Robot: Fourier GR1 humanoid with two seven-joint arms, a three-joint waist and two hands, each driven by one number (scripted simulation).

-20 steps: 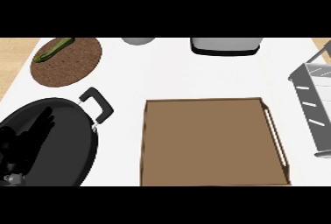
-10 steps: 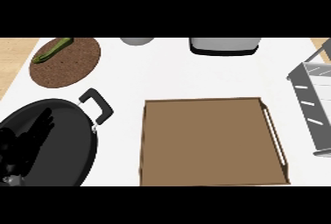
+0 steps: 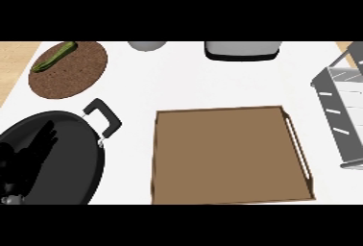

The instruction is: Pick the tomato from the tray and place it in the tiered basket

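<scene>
The brown tray point(image 3: 227, 153) lies in the middle of the white counter, and nothing shows on it. No tomato appears in the head view. The grey wire tiered basket point(image 3: 340, 110) stands at the right edge, partly cut off. My left hand point(image 3: 25, 161) shows at the lower left, dark against a black pan, with its fingers straight and pointing up and nothing in it. My right hand is out of the picture.
A black pan point(image 3: 78, 158) with a handle point(image 3: 106, 117) sits left of the tray. A round cork board point(image 3: 71, 72) at the back left carries a green vegetable point(image 3: 55, 56). A grey bowl point(image 3: 147, 45) and a grey appliance point(image 3: 242, 50) stand along the back edge.
</scene>
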